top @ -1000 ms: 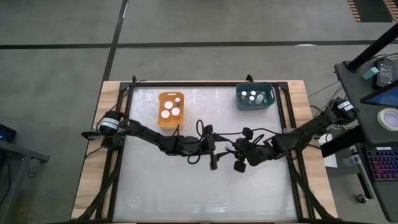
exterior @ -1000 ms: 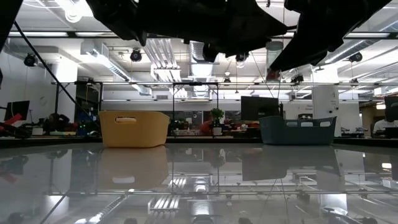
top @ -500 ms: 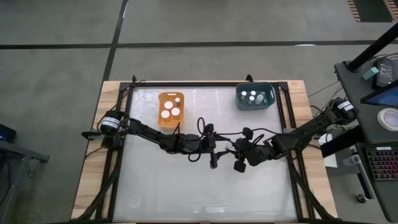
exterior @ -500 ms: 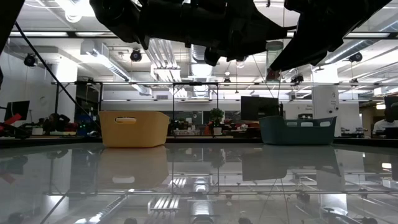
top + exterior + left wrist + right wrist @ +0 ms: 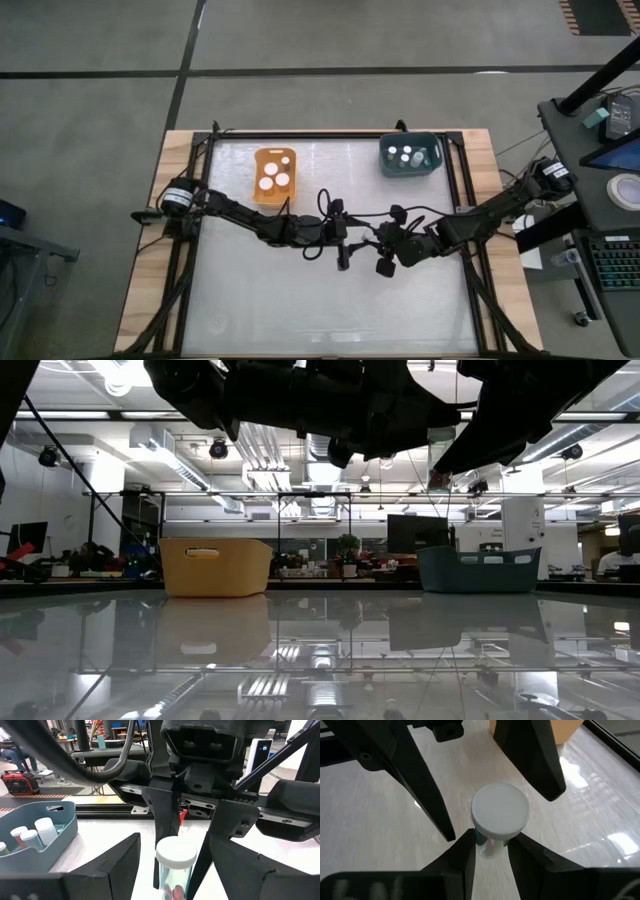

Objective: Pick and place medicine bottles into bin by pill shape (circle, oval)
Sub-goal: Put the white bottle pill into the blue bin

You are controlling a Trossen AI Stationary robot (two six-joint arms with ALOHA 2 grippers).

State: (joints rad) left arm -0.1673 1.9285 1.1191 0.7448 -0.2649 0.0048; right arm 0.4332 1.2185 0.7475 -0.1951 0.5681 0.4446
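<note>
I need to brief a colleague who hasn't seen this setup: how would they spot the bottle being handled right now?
Look above the middle of the table, where the two arms meet. The medicine bottle hangs there, gripped below its white cap by the right gripper, the left gripper open around it. Every other bottle sits in a bin.

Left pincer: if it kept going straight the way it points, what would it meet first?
Probably the clear white-capped medicine bottle between its open fingers, gripped by the right pincer; depth is unclear.
</note>
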